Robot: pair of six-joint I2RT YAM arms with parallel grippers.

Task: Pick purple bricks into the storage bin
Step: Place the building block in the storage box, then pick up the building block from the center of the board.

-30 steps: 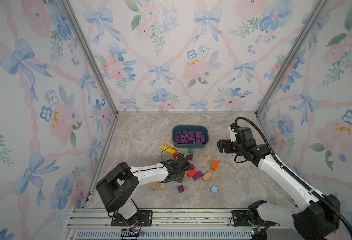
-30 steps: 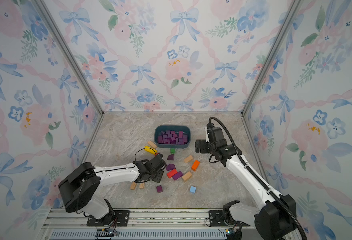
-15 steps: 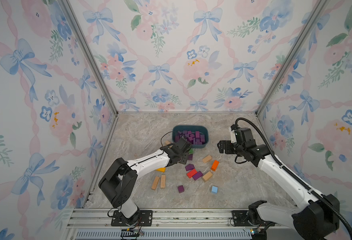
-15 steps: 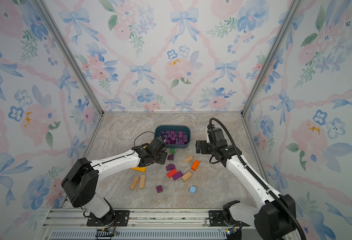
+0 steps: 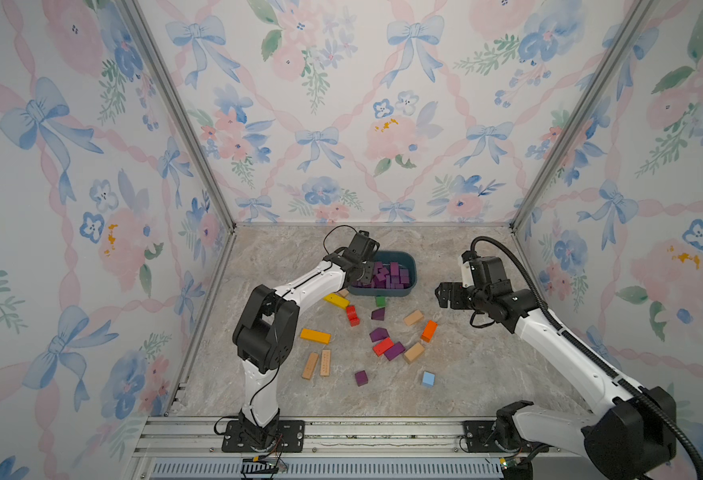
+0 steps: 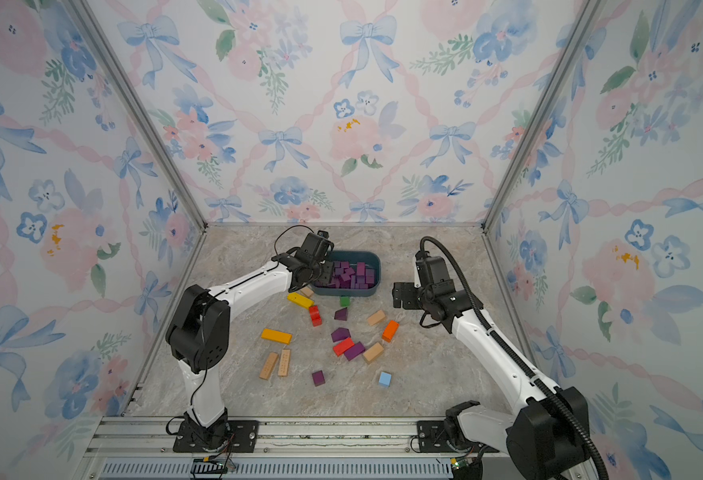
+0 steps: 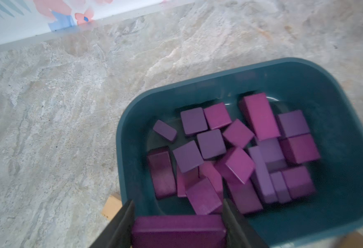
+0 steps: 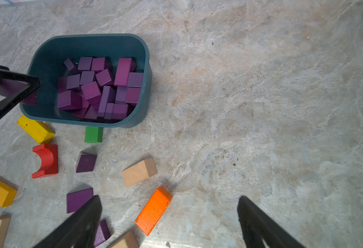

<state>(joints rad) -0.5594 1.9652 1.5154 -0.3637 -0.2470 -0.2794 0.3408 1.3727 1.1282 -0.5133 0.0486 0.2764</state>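
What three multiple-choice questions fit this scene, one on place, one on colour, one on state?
1. Where is the small green wooden block relative to the dark teal plastic storage bin?
A) inside it
B) outside, right by its wall
C) balanced on its rim

2. What colour is the arch-shaped wooden block?
A) red
B) yellow
C) blue

3. What is the left end effector doing?
A) standing open, empty
B) shut on a long purple wooden brick
C) pressing a tan block

Answers:
1 B: the right wrist view shows it just outside the wall.
2 A: the same view shows it plainly red.
3 B: the left wrist view shows the brick clamped.
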